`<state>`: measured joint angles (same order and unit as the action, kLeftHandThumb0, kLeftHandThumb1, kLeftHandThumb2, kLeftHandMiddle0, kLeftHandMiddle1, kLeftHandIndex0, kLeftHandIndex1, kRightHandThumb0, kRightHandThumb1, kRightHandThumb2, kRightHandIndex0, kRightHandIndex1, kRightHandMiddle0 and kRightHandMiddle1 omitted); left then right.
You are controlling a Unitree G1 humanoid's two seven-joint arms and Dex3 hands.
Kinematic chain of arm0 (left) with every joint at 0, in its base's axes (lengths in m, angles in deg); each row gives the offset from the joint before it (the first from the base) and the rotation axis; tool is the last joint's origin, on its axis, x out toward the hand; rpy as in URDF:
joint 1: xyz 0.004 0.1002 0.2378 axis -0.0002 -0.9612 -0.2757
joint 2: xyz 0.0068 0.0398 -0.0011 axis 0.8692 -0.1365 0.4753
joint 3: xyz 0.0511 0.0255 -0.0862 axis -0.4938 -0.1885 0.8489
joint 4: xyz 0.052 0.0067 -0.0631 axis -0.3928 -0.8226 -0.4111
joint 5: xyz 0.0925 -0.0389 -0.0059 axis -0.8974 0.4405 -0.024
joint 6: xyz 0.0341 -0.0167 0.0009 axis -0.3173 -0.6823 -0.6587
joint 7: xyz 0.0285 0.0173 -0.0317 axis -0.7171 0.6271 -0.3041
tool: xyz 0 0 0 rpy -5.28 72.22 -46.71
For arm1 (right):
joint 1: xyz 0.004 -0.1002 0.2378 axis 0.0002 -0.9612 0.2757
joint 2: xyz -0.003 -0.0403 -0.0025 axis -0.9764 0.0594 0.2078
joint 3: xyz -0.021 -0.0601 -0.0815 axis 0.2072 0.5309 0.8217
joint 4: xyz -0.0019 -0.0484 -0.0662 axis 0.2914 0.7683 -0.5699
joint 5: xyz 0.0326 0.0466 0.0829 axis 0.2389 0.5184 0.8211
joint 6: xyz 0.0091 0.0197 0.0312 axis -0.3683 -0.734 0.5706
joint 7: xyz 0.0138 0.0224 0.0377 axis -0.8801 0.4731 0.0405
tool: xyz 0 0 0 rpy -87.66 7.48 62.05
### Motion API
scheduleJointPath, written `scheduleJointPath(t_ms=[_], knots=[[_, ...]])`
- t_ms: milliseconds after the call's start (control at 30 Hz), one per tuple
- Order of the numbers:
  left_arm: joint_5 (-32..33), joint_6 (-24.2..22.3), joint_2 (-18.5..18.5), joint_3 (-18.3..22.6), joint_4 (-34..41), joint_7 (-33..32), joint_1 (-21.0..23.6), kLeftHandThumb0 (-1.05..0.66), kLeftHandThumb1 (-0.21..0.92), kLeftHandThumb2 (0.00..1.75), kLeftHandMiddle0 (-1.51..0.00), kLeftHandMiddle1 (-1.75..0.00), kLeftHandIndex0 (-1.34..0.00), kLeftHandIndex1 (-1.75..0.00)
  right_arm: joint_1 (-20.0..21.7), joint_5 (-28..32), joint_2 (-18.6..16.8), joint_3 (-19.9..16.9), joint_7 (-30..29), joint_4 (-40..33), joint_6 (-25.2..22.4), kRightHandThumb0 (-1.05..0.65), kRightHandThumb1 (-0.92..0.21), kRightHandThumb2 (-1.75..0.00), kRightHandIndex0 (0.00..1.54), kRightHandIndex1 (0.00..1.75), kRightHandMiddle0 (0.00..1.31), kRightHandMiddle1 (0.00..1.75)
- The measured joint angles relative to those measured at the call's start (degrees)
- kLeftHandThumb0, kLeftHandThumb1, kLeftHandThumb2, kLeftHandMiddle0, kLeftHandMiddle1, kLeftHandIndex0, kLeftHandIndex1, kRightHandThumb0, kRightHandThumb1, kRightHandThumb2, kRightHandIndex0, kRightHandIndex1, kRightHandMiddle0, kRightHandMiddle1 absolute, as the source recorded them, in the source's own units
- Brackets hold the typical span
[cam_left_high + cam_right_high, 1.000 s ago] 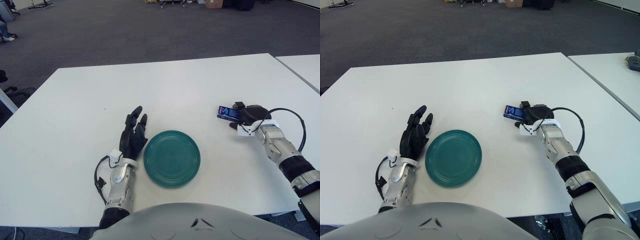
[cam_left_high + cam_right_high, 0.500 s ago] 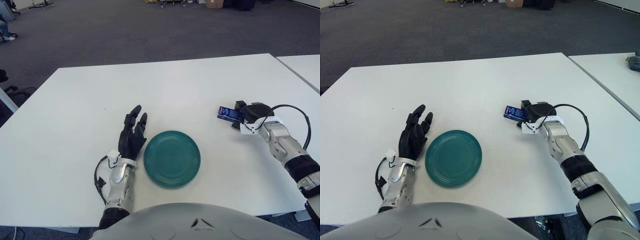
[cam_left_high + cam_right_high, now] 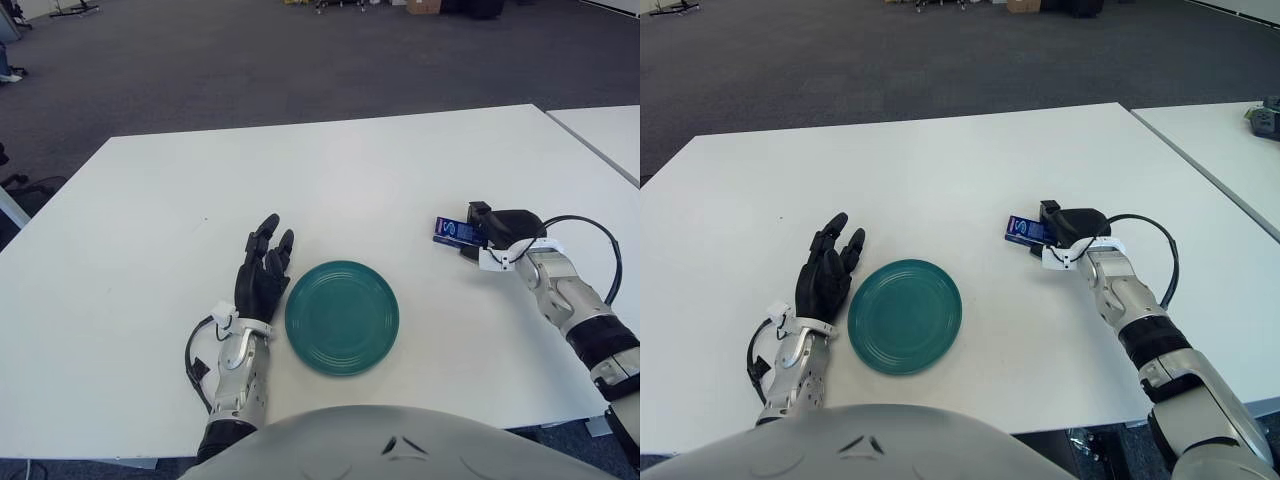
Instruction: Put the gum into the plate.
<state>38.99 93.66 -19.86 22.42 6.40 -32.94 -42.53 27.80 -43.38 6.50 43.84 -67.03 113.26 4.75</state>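
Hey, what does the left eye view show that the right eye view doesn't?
Only the left eye view shows a black chair base on the carpet at the left edge. Only the right eye view shows a small dark object on the neighbouring table. Both show the green plate, the right hand shut on the blue gum pack, and the open left hand left of the plate.

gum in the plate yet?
No, the gum is in the right hand, off to the right of the bare green plate.
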Motion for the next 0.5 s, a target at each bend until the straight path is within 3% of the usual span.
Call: scheduleJointPath(t_ms=[500], knots=[[-0.02,-0.14,0.02,-0.17,0.41,-0.02,-0.33,-1.05,0.92,0.59,-0.4,0.0,0.0,-0.64,1.37,-0.7,-2.68,0.11,-8.26,5.18,0.86,-0.43,-0.49,-1.11,1.04,1.75,0.48,1.75]])
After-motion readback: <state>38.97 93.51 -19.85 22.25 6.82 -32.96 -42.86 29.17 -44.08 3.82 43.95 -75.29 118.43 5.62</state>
